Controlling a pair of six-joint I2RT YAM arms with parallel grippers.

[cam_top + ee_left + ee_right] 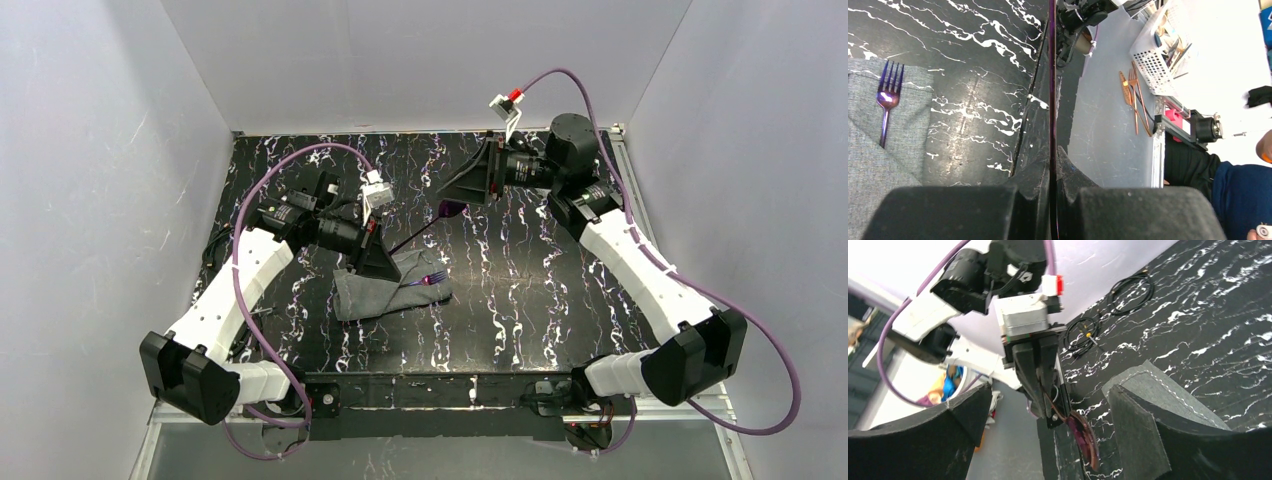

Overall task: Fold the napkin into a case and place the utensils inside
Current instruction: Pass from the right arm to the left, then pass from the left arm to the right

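The dark grey napkin [375,293] lies folded into a narrow case left of the table's middle; it also shows in the left wrist view [878,165] and the right wrist view [1168,390]. The purple fork [432,279] lies on the case with its tines sticking out [888,95]. My left gripper [385,255] [1054,155] is shut on the handle of the purple spoon [450,209] and holds it above the table. The spoon's bowl [1085,437] hangs between the open fingers of my right gripper [450,195] [1048,405], which do not touch it.
Thin black cables [1088,332] lie on the black marbled table [560,290] at its front left. Beyond the table's near edge stand a white basket [1153,55] and copper-coloured utensils [1133,95]. White walls close in three sides.
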